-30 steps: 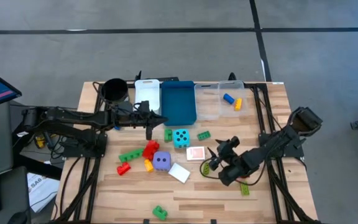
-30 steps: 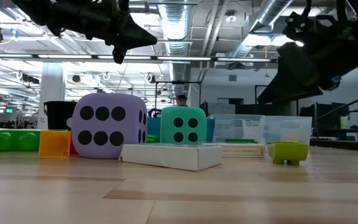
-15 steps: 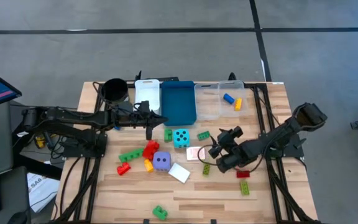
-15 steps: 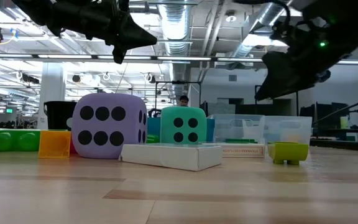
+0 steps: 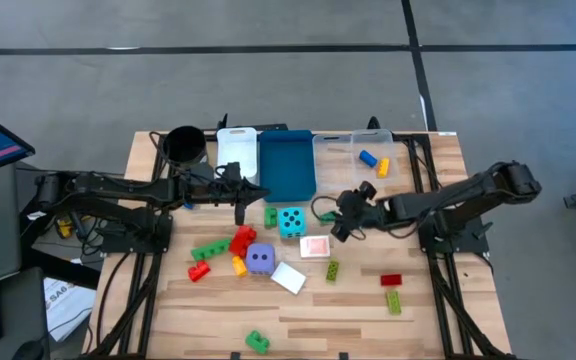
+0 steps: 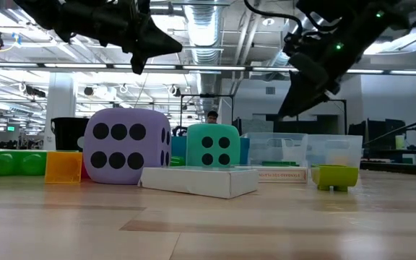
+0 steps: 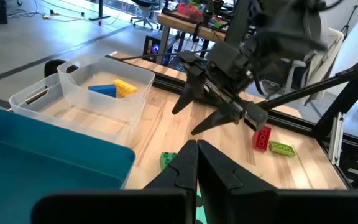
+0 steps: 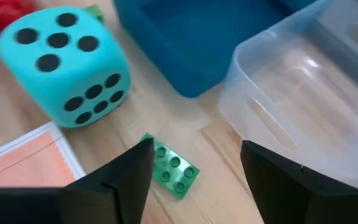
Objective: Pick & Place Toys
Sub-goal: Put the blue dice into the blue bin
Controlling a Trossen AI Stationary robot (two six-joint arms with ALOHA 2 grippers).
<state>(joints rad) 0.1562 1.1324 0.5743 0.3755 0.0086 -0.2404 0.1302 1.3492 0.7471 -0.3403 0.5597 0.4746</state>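
Between the cyan die [image 5: 290,221] and the clear bin [image 5: 353,162], a small green brick [image 8: 173,168] lies flat on the desk [image 5: 428,310]. Right over it hangs the right gripper [image 5: 334,219], fingers [image 8: 124,177] spread to either side, seemingly not touching it. Beside the die sits an orange-backed card [image 5: 315,246]. Farther off, the left gripper [image 5: 239,212] hovers with fingers pressed together, holding nothing.

An open-plan lab or workshop: exposed ceiling ducts [image 6: 215,29], strip lights, grey taped floor [image 5: 268,90], other benches [image 7: 191,25] behind.
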